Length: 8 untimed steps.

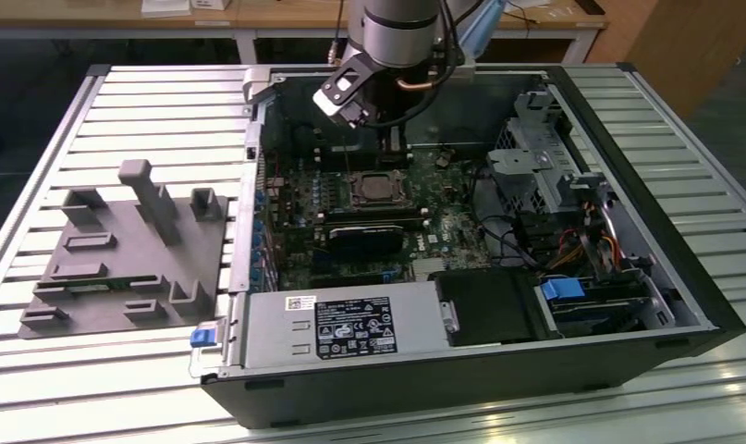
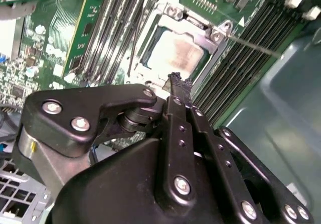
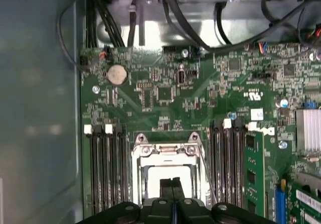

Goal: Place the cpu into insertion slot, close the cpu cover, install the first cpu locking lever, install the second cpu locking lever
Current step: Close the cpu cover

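Cpu (image 2: 175,53) sits in the insertion slot (image 2: 134,66) just below the gripper (image 2: 175,78), with the cpu cover (image 2: 196,27) lying flat around its edges. The gripper hovers close above the chip, clenched on nothing.

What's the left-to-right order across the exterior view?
Grey moulded tray → cpu → silver drive cage → black side wall of the computer case.
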### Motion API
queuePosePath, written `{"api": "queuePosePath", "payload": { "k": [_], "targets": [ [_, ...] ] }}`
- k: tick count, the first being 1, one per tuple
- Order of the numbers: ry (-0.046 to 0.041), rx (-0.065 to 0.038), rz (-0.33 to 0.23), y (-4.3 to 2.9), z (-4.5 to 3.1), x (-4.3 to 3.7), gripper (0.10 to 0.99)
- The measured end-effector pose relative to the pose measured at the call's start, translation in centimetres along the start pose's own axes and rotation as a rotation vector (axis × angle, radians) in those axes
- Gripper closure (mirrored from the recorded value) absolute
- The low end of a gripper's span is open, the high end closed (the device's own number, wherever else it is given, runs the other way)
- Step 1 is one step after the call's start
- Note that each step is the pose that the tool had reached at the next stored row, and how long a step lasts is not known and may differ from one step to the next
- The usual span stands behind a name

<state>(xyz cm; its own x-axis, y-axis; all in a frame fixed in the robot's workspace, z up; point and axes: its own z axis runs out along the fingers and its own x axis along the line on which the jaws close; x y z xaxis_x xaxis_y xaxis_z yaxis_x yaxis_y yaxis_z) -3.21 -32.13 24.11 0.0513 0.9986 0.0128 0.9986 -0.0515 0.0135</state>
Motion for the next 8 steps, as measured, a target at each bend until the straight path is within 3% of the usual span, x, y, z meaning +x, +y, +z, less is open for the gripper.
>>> {"api": "queuePosePath", "payload": {
  "k": [3, 8],
  "targets": [
    [0.0001, -0.004, 0.000, -0.43, 0.09, -0.03, 0.984],
    [0.0002, -0.004, 0.000, -0.45, 0.10, -0.03, 0.984]
  ]
}}
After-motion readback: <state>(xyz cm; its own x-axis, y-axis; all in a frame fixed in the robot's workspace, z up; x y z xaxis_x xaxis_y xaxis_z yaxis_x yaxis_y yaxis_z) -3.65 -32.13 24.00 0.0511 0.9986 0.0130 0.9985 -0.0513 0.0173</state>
